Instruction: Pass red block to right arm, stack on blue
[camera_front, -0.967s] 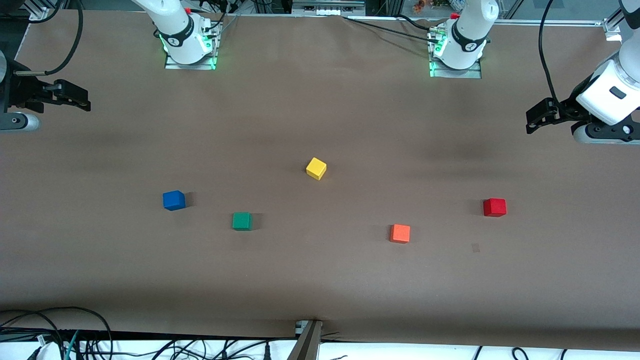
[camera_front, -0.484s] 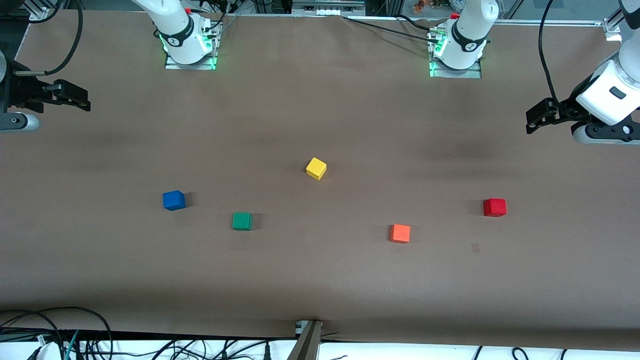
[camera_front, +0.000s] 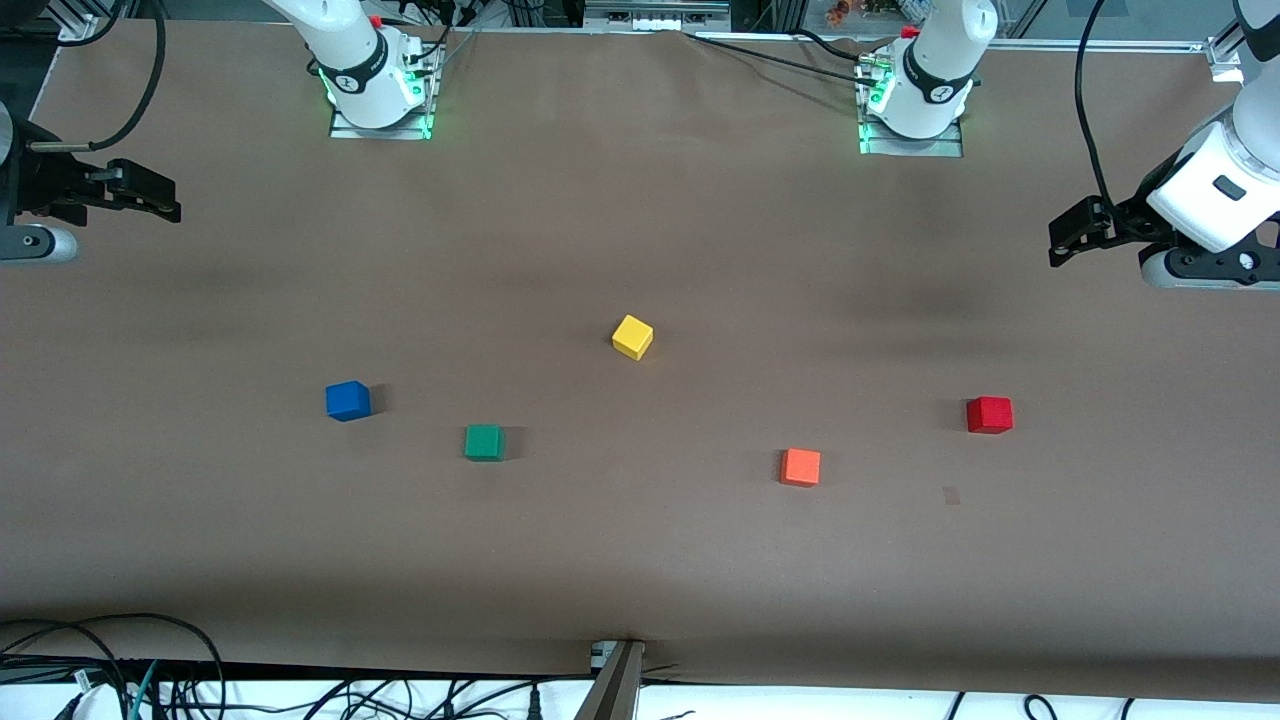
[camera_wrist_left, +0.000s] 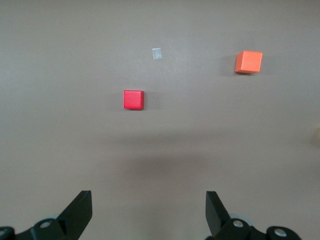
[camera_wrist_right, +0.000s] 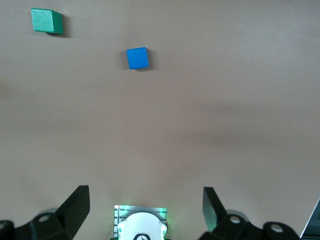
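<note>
While both arms hung raised at the two ends of the brown table (camera_front: 640, 560), five small cubes lay well apart on its surface, none of them touched by either arm. The left gripper (camera_front: 1062, 240) was held in the air over the table edge at the left arm's end, and the left wrist view showed its two black fingers (camera_wrist_left: 80, 212) spread wide with nothing between them. The right gripper (camera_front: 160, 205) was held in the air over the table edge at the right arm's end, waiting, and the right wrist view likewise showed its fingers (camera_wrist_right: 75, 205) set wide apart and empty, with an arm base (camera_wrist_right: 141, 227) lit green between them. Taking the yellow cube (camera_front: 632, 337) near the table's middle as the landmark, the red block (camera_front: 989, 414) sat flat on the table well toward the left arm's end from it and somewhat nearer to the front camera. The orange cube (camera_front: 800, 467) lay between the yellow cube and the red block along the table, and nearer to the camera than either. The blue cube (camera_front: 347, 400) stood well toward the right arm's end from the yellow cube, also nearer to the camera. The green cube (camera_front: 484, 442) lay between the blue and yellow cubes, nearer to the camera than both. A small pale patch (camera_front: 951, 495) marked the table near the red block, nearer to the camera than the yellow cube.
</note>
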